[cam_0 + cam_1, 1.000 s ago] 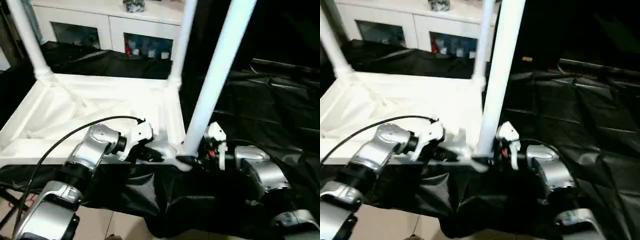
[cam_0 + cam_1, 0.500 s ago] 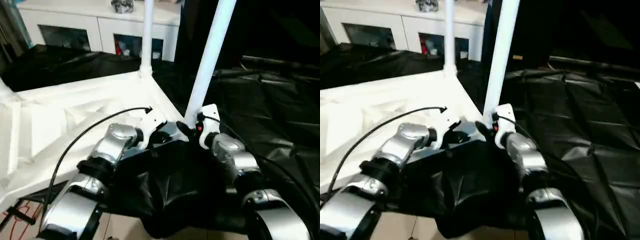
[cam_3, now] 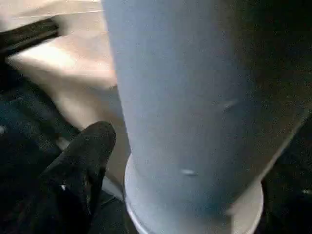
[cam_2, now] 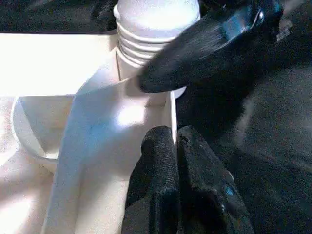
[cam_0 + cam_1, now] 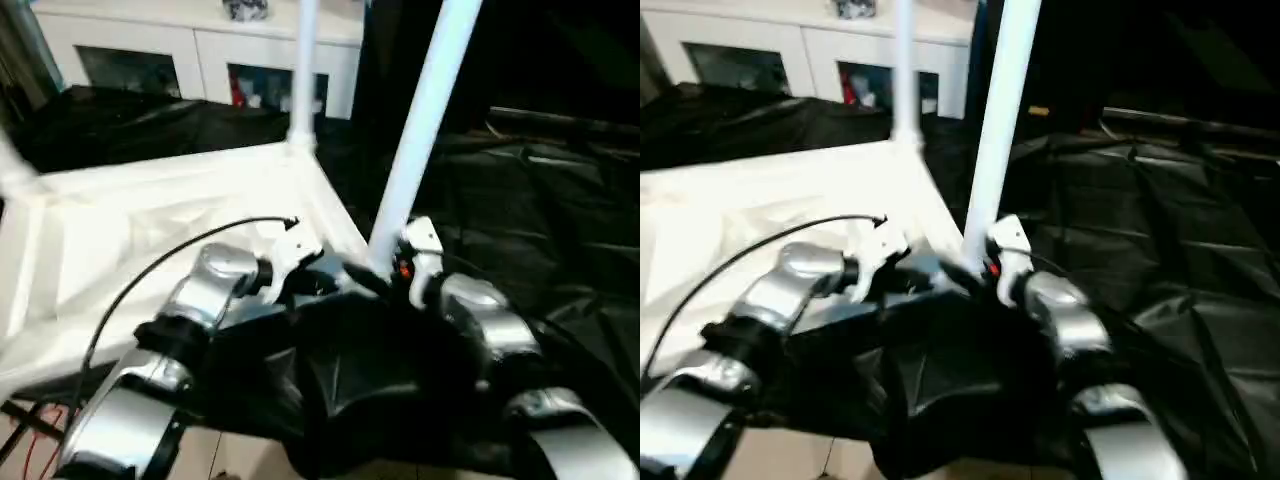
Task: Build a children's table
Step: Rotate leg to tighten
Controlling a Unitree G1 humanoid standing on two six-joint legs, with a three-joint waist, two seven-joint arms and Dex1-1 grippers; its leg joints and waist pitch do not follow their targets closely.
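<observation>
Left eye view: white plastic rectangular tabletop (image 5: pixel 150 225) lies upside down, ribbed underside up, on the black-draped work table (image 5: pixel 560 200), its near right corner at the table's near edge. Long white tube leg (image 5: pixel 420 130) stands up out of that near right corner socket, leaning a little. Second white tube leg (image 5: pixel 303 70) stands in the far right corner socket. A third leg (image 5: pixel 12 165) shows at the far left corner, mostly cut off by the frame edge.

Left gripper (image 4: pixel 173 146): two black fingers pressed together, tips against the tabletop's side wall just beside the near right socket; the thin wall pinched between them. Left wrist view also shows the ribbed foot of the near leg seated in the socket, with a black finger (image 4: pixel 195 48) of the other gripper lying across it.

Right gripper (image 5: pixel 385 278): sits at the base of the near leg, touching it. One black finger (image 3: pixel 80 165) visible beside the tube; the pincer is partly spread, not clamped on the leg.

White cabinet (image 5: pixel 200 45) stands behind the work table.
</observation>
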